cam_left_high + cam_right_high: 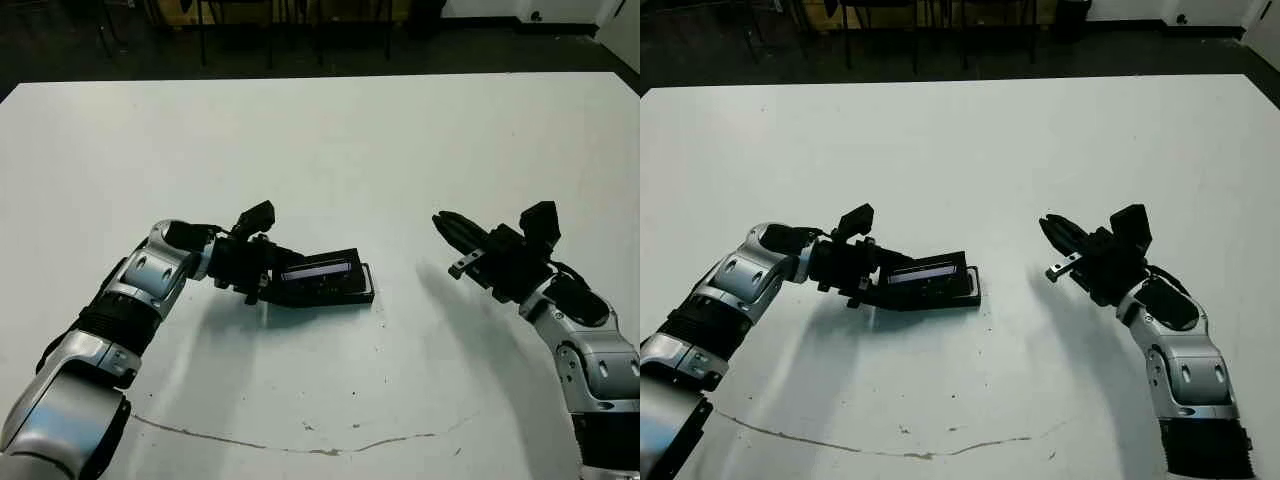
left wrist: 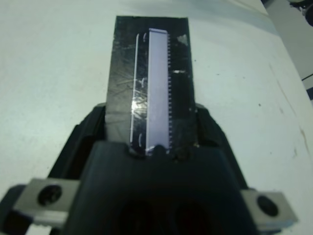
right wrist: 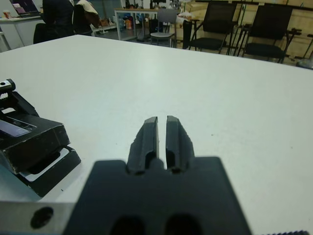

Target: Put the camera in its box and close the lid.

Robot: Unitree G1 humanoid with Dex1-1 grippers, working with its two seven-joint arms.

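A broad white table (image 1: 330, 150) with a matte top fills most of the head views. Near its front edge a thin dark crack-like line (image 1: 290, 446) wanders across the surface, with a few small dark specks (image 1: 308, 427) close by it. Beyond the far edge lies a dark floor (image 1: 90, 50), crossed by thin black chair or table legs (image 1: 205, 35). The right wrist view shows more of the room: black office chairs (image 3: 266, 29) standing well beyond the table, a cluttered pale desk (image 3: 137, 22) behind them (its items too small to tell), and a person in dark clothing (image 3: 57, 17) seated at the far side.
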